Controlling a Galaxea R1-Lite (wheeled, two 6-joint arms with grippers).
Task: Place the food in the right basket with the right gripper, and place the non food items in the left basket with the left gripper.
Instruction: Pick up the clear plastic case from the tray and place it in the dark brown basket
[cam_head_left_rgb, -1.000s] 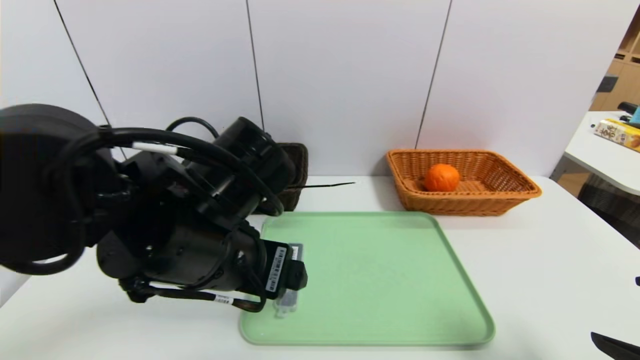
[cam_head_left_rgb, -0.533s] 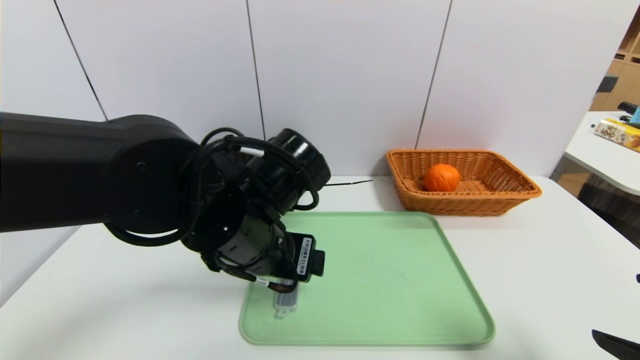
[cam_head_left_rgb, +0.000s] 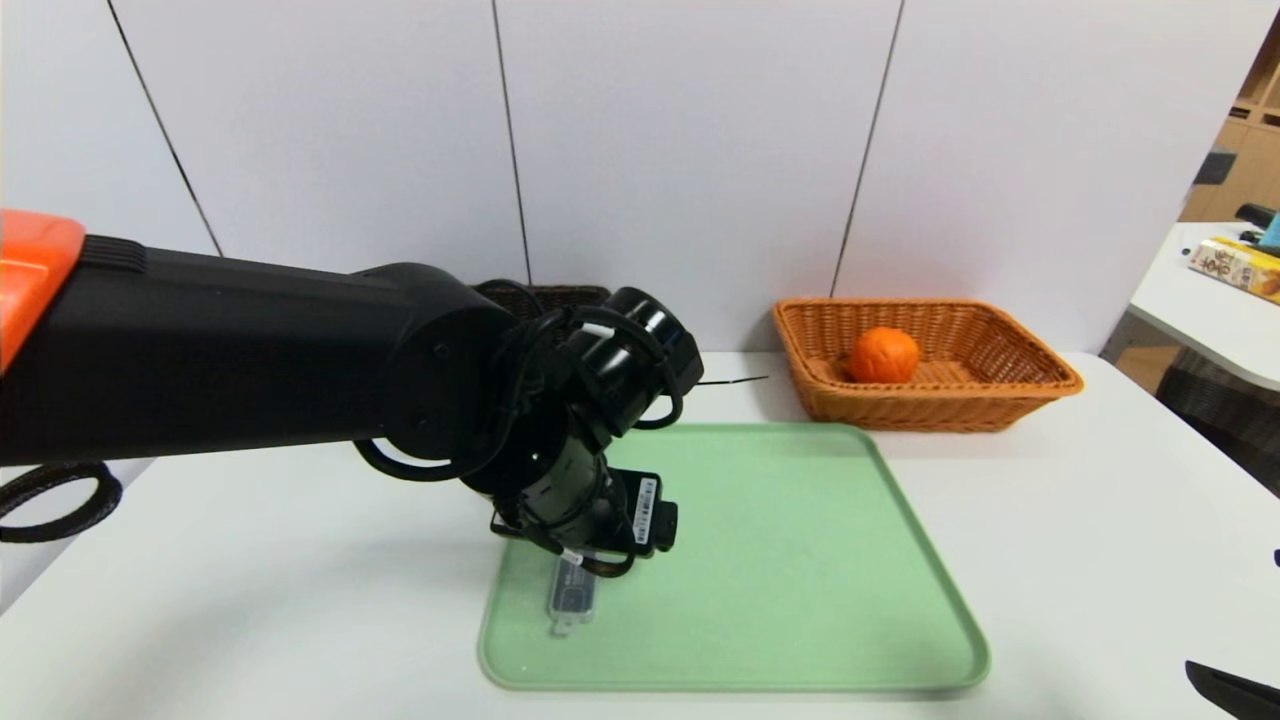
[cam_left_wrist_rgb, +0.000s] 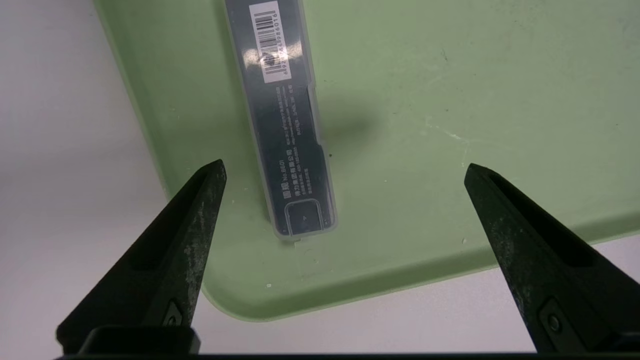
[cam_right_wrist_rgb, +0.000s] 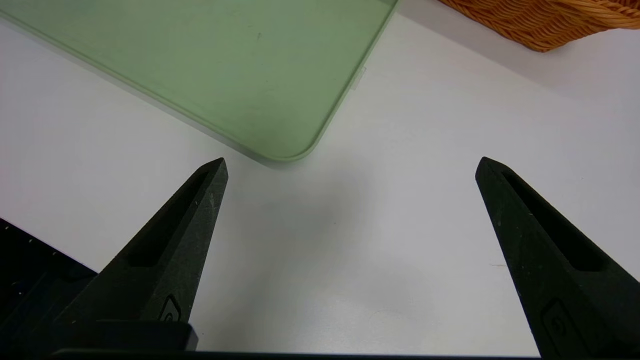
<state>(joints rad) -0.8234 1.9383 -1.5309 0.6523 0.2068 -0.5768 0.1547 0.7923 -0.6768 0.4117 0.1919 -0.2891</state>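
Observation:
The orange fruit (cam_head_left_rgb: 883, 355) lies in the orange-tan right basket (cam_head_left_rgb: 1000, 400) at the back right. A slim dark grey case (cam_head_left_rgb: 572, 597) with a barcode label lies flat on the green tray (cam_head_left_rgb: 800, 560), near its front left corner. My left arm reaches over that corner. In the left wrist view the left gripper (cam_left_wrist_rgb: 344, 169) hangs open above the case (cam_left_wrist_rgb: 285, 125), which lies nearer one finger and touches neither. The dark brown left basket (cam_head_left_rgb: 560, 295) is mostly hidden behind the arm. My right gripper (cam_right_wrist_rgb: 350, 162) is open and empty, well above bare table by the tray's front right corner (cam_right_wrist_rgb: 280, 145).
A thin black tie end sticks out from my left arm, behind the tray. A second white table with a carton (cam_head_left_rgb: 1235, 265) stands at the far right. White wall panels close off the back. One right fingertip (cam_head_left_rgb: 1230, 690) shows at the bottom right.
My left arm has moved a little rightward and down over the tray's front left corner, bringing its wrist lower over the case. Both grippers stay open. The right arm has not moved.

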